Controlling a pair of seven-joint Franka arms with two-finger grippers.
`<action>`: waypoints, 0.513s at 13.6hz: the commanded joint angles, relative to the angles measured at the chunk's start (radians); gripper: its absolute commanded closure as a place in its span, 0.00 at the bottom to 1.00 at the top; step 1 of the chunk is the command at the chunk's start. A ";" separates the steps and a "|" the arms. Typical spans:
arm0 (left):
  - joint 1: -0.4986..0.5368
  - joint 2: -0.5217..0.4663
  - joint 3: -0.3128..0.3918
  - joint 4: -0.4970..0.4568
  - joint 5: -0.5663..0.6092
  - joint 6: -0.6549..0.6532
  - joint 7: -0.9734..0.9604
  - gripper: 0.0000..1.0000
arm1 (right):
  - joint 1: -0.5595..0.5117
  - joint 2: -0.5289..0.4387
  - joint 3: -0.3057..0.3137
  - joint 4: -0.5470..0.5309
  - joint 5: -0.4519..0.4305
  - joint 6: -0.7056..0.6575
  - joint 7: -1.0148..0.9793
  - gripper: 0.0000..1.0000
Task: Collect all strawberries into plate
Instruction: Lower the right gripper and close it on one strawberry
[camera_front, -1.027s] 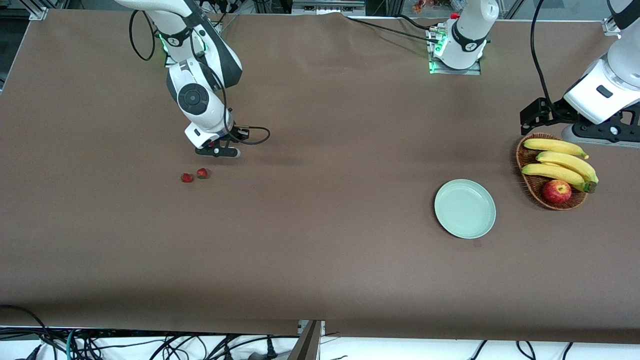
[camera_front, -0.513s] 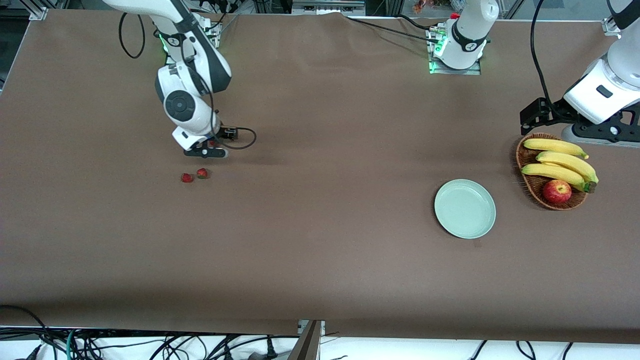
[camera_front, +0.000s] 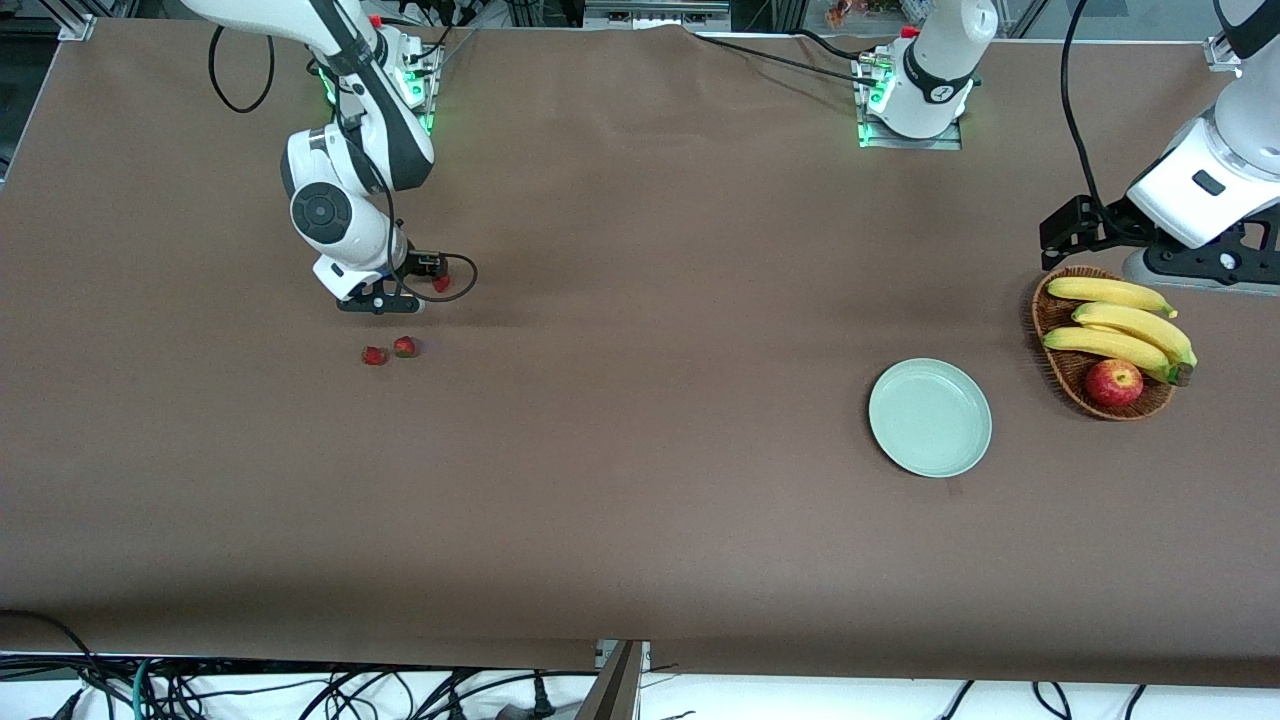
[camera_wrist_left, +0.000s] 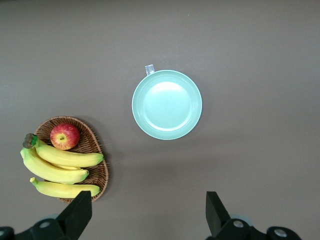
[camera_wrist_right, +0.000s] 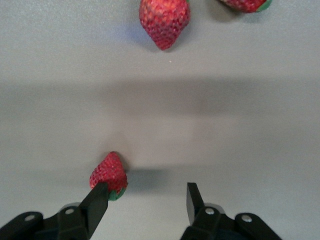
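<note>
three strawberries lie flat, tips seemingly pointing different ways.

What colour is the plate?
Pale mint green, plain: the plate shows best in the left wrist view.

Even overhead light; soft shadows, perhaps slight blur.

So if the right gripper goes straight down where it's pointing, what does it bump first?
Probably just the bare table. The right gripper is open, with one strawberry against its finger, not between them.
</note>
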 joint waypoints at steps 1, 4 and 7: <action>-0.005 -0.003 0.004 0.009 -0.020 -0.016 -0.003 0.00 | 0.002 -0.018 0.005 -0.018 0.012 0.017 0.001 0.28; -0.005 -0.003 0.004 0.009 -0.020 -0.016 -0.003 0.00 | 0.002 -0.043 0.007 -0.009 0.014 -0.009 0.007 0.28; -0.005 -0.003 0.004 0.009 -0.020 -0.016 -0.003 0.00 | 0.002 -0.067 0.007 0.014 0.017 -0.076 0.012 0.28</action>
